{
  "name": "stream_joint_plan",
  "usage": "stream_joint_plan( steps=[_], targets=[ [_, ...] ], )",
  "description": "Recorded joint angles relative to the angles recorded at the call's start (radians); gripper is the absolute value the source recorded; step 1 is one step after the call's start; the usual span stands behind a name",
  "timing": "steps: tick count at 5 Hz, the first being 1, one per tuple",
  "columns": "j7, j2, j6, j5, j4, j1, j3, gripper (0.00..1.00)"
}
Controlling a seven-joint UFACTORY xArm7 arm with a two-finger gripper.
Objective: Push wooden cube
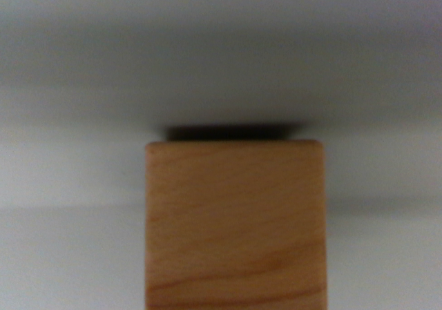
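Gripper out of frame; wooden cube (pixel 235 224) fills lower centre (blurred).

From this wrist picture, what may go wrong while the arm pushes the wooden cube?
1. The wooden cube fills the lower middle of the blurred wrist view and runs off the bottom edge, so contact with it cannot be checked; an off-centre push might turn it.
2. No gripper shows in the picture, so its position against the cube is unknown.
3. The pale surface beyond the cube fades into dark shadow, so an edge or obstacle ahead could go unseen.
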Motion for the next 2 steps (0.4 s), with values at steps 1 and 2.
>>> stream_joint_plan(
  steps=[1, 2],
  targets=[
    [0.000, 0.007, 0.004, 0.0001, 0.011, 0.0001, 0.000, 1.00],
    [0.000, 0.007, 0.004, 0.0001, 0.011, 0.0001, 0.000, 1.00]
  ],
)
